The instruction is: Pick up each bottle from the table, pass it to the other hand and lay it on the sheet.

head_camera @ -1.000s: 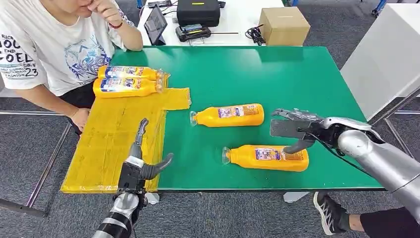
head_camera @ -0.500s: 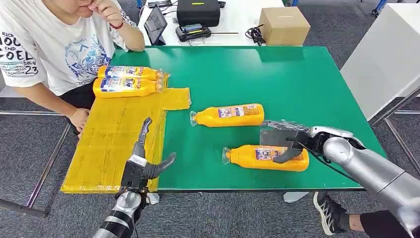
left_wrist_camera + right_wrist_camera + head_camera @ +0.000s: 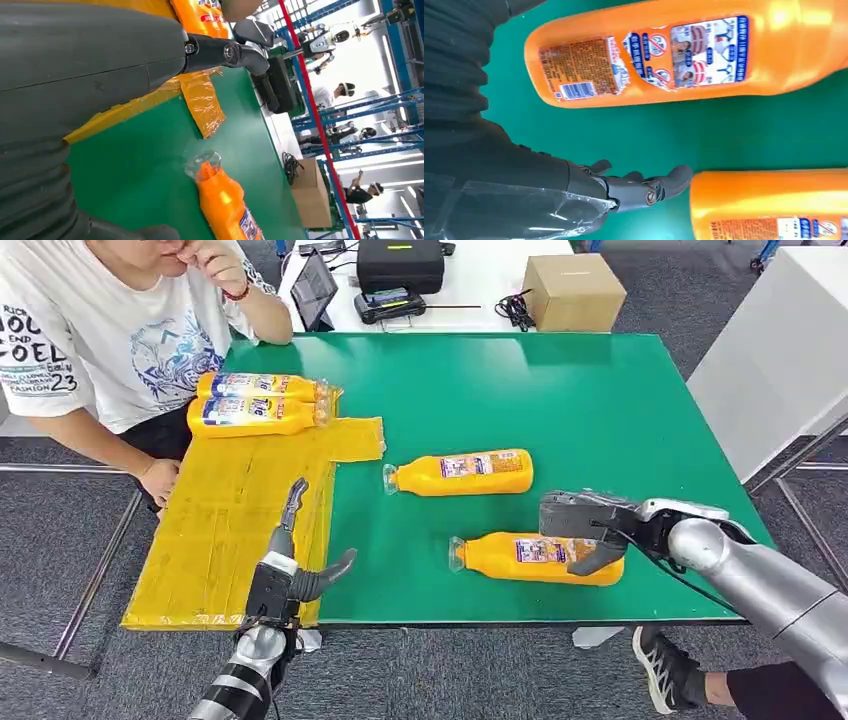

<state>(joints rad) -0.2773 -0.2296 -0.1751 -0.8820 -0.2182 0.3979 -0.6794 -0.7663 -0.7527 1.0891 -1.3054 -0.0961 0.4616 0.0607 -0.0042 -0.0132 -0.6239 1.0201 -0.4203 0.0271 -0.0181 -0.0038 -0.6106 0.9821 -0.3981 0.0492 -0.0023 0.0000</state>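
Green table: a green-topped table [image 3: 560, 390] is in front of me, with a yellow sheet [image 3: 220, 520] taped over its left part.
Near bottle: an orange bottle [image 3: 520, 558] lies on its side on the green top close to the front edge, its clear cap toward the sheet and its base under my right hand.
Far bottle: a second orange bottle [image 3: 462, 473] lies on its side just beyond the near one, apart from it, its cap also toward the sheet.
Right hand: my right hand [image 3: 583, 530] sits over the base end of the near bottle, thumb low on the side facing me and fingers [image 3: 565, 510] spread above it. It is wide and grips nothing. From the wrist camera, one fingertip [image 3: 676, 179] is right at the far bottle's base, but I cannot tell whether it touches.
Left hand: my left hand [image 3: 290, 565] hangs above the front edge of the sheet, fingers straight and pointing away from me, thumb out to the side. It is wide and holds nothing.
Bottles on sheet: two more orange bottles [image 3: 255, 405] lie side by side, touching, at the far end of the sheet.
Person: a person in a white printed shirt [image 3: 90, 340] sits at the far left corner, one hand [image 3: 158, 480] by the sheet's edge.
Beyond: a cardboard box [image 3: 573, 292] and a black case [image 3: 400, 264] rest on a white table behind.
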